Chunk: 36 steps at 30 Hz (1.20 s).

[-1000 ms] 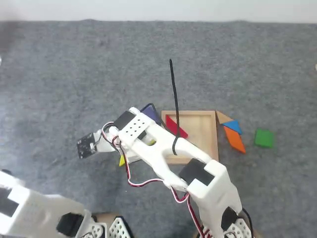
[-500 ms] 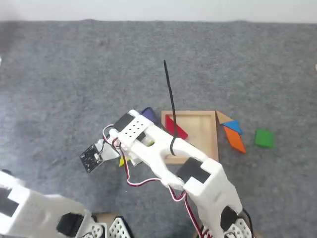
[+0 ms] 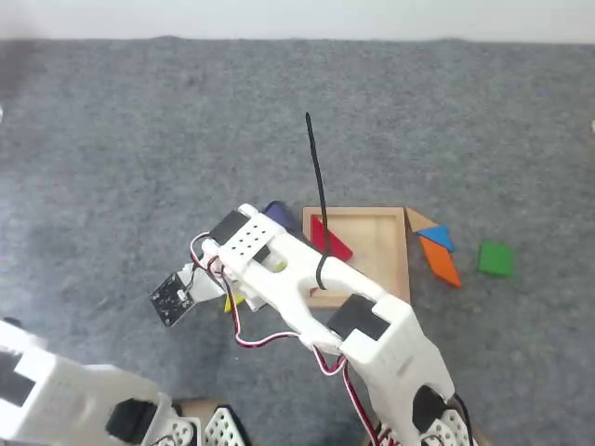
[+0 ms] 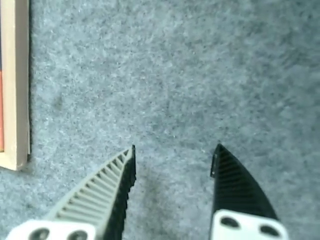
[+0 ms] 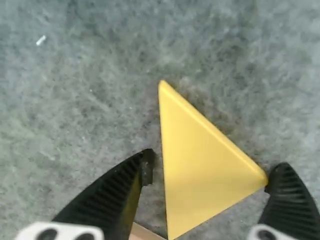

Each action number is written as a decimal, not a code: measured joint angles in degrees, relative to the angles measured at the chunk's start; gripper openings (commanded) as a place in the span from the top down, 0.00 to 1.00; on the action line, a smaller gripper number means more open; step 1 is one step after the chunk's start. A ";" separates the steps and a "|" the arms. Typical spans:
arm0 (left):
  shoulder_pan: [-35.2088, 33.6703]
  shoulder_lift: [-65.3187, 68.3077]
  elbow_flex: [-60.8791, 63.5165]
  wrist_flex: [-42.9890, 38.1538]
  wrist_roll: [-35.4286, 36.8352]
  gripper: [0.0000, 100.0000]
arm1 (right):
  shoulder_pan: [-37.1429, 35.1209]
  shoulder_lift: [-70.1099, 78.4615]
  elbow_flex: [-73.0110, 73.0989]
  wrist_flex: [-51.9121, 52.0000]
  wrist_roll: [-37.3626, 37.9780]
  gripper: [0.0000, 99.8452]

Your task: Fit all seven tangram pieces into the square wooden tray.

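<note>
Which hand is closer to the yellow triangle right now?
Right. The right hand, open, straddles the yellow triangle. The left hand is open over grey carpet, beside the rim of a separate wooden frame.

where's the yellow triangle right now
The yellow triangle lies flat on the grey carpet between the right gripper's open fingers in the right wrist view; from the high view it peeks out under that arm, just left of the wooden tray.

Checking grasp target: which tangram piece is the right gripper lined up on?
The yellow triangle, flat on the carpet between the right gripper's open fingers; the others lie farther off.
</note>
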<state>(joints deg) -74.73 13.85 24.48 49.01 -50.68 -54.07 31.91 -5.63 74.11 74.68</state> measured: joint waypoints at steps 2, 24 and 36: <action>0.00 0.00 0.00 0.00 0.00 0.76 | 0.00 0.00 -0.18 0.00 0.00 0.72; 0.00 0.00 0.00 0.00 -0.09 0.76 | -0.62 -1.93 -1.93 7.47 -1.23 0.75; 0.53 0.00 0.00 0.00 -0.09 0.76 | 3.08 -12.13 -2.11 11.78 -10.46 0.75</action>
<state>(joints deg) -74.20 13.85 24.48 49.01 -50.77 -50.99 19.78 -7.74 85.89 64.22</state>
